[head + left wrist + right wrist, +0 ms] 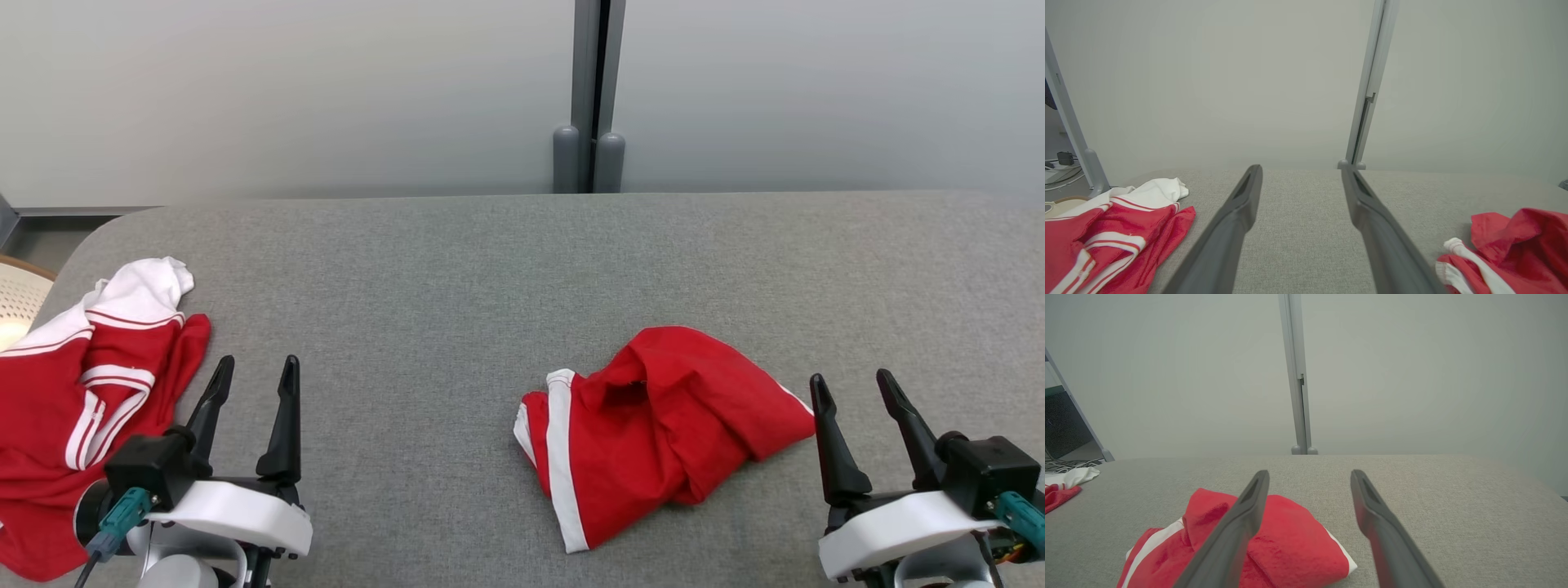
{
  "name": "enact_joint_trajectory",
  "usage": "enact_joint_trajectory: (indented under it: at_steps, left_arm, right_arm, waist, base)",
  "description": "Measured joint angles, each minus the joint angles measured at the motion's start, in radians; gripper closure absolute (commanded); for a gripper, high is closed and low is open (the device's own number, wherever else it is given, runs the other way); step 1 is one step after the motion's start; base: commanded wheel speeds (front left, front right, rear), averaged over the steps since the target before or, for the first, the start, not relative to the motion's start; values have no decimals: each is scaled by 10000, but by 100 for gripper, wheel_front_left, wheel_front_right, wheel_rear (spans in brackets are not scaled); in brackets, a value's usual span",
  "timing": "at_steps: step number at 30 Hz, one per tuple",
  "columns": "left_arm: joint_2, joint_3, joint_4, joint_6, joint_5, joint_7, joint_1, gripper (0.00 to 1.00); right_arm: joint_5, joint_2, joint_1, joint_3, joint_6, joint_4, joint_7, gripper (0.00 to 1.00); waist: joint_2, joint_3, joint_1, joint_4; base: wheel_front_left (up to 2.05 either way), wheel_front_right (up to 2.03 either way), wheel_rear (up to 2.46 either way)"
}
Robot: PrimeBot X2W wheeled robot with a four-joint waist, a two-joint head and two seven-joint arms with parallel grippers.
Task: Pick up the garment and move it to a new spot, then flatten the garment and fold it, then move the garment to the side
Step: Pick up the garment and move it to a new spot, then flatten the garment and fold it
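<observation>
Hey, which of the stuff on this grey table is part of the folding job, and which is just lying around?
Job: crumpled red garment, probably, on the grey table; left claw and right claw, both open, empty.
Lying about: red-and-white clothes pile at its left edge; grey post behind.

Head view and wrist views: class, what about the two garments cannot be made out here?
1. Striped garment: head view, cut by the left and bottom edges, partly behind the left gripper.
2. Crumpled red garment: its own folds hide its shape; right wrist view, a finger covers part.
3. Pale round object: head view, cut by the left edge.
</observation>
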Motion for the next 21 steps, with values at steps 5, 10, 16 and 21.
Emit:
enact_joint_trajectory:
  at_steps: [5,10,16,21]
  left_arm:
    - [84,117,138,-311,-25,0,307,0]
    - [-12,123,105,-290,128,0,488,0]
    - [-94,96,192,-267,219,0,740,0]
    - [-105,58,251,-305,230,0,742,0]
  right_arm:
    - [-25,-2,276,-165,0,-171,132,0]
    - [-27,0,485,-274,0,-347,238,0]
    - [-27,0,796,-349,0,-512,376,0]
    - [-23,2,796,-259,0,-583,447,0]
  waist:
    - [1,-228,0,91]
    - [0,-359,0,61]
    - [0,-605,0,117]
    - [0,-654,0,125]
  base:
    - [0,0,0]
    - [0,0,0]
    - [0,0,0]
    - [0,0,0]
